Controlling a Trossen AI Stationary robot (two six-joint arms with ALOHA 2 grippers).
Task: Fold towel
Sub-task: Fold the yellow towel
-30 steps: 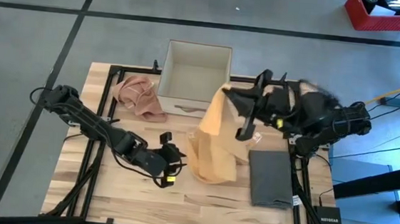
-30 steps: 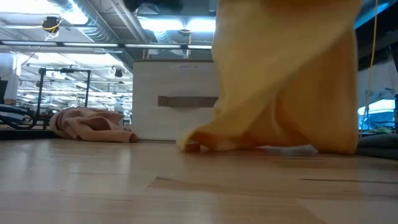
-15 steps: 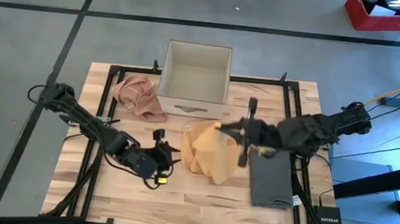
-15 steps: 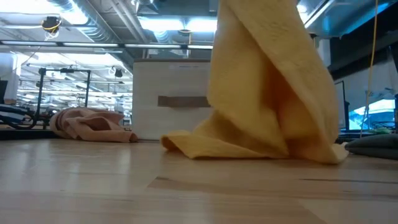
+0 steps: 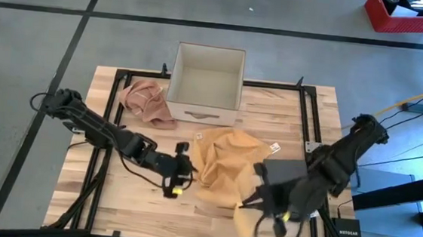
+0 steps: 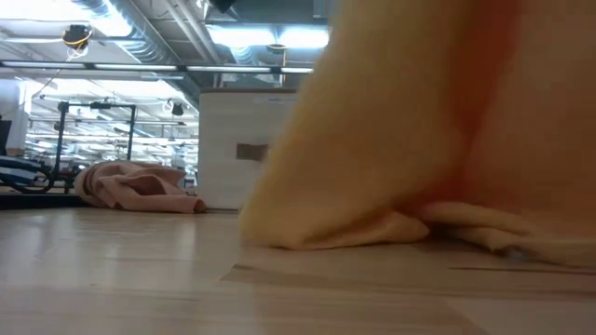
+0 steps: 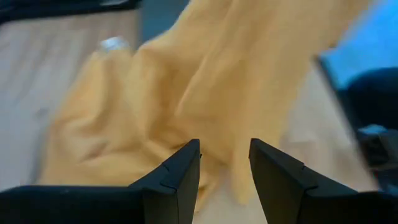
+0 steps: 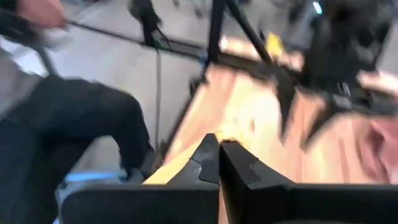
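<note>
The yellow towel [image 5: 223, 165] lies crumpled and partly spread over the middle of the wooden table [image 5: 114, 202]. Its near end rises to my right gripper [image 5: 249, 201], which is shut on it close to the table's near edge. In the low view the towel [image 6: 419, 140] fills the right half, its lower folds on the tabletop. My left gripper [image 5: 182, 169] stands open just left of the towel's left edge. Its fingers [image 7: 177, 171] point at the cloth [image 7: 186, 93] without touching it. My right gripper is shut on the towel's near end [image 5: 242, 190], coming at it roughly level from the table's right side. Blur and the gripper itself hide whether it has an edge or a fold. That end is lifted off the table and the rest lies slack behind it.
A white open box [image 5: 205, 84] stands at the far middle, with a crumpled pink cloth [image 5: 146, 102] to its left. A folded grey towel [image 5: 286, 174] lies at the right, partly under my right arm. The right wrist view shows a person's dark-clothed leg [image 8: 81, 124] beyond the table.
My right gripper has swung from high in front of the box down toward the table's near edge, tipping toward level and dragging the towel along. The towel, first hanging in a bunch, has dropped and spread over the table. My left gripper has turned toward the towel.
</note>
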